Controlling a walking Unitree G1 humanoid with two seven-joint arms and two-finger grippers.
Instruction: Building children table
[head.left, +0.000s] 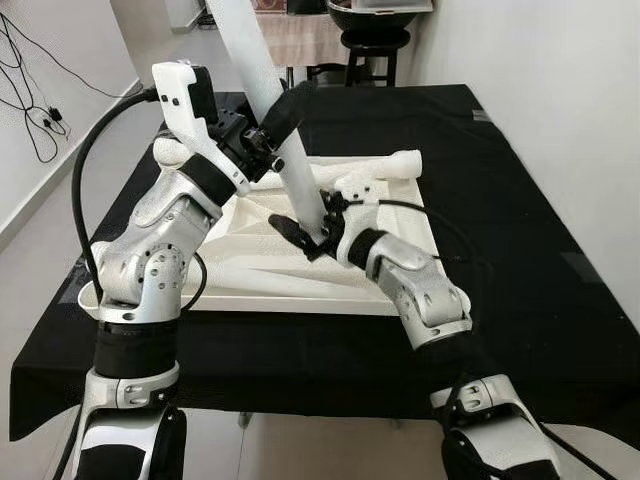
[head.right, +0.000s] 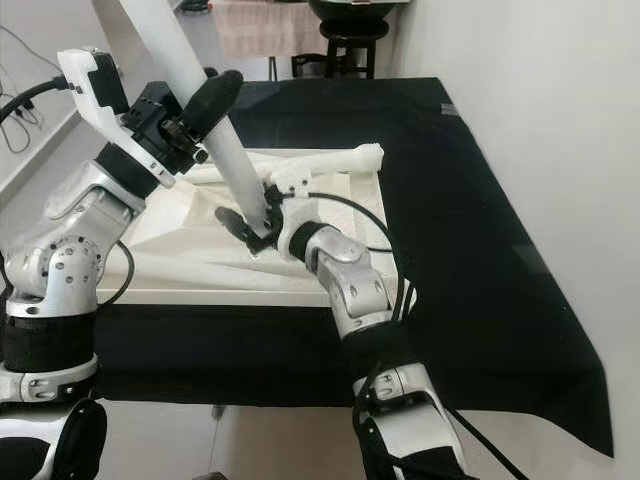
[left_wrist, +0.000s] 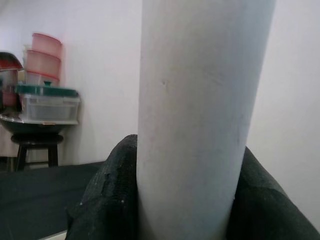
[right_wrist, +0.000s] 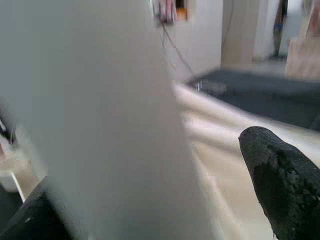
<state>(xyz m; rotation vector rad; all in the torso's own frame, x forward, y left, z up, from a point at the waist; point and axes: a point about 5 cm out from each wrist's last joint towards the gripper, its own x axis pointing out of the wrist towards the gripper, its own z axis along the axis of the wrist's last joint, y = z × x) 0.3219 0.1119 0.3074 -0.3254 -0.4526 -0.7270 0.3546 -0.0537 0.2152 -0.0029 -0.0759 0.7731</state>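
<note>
Only the left gripper pinches the white table leg (head.left: 285, 130), mid-shaft; right gripper (head.left: 310, 235) is open around its lower end, above the upturned tabletop (head.left: 400, 290) on the bench (head.left: 520, 250); it's leaning, so it could cross-thread or slip.

The tabletop (head.left: 400, 225) lies flat on the cloth (head.left: 520, 200), roughly in the middle. A leg (head.left: 265, 75) is held tilted above it, leaning back and to the left. The left gripper (head.left: 268, 135) is clamped around the leg higher up, and the right gripper (head.left: 305, 232) sits at its lower end, well above the tabletop. A second leg (head.left: 385, 162) lies along the tabletop's far edge. Behind the cloth there's a stool (head.left: 370, 45) with containers (left_wrist: 42, 75) stacked on it.
</note>
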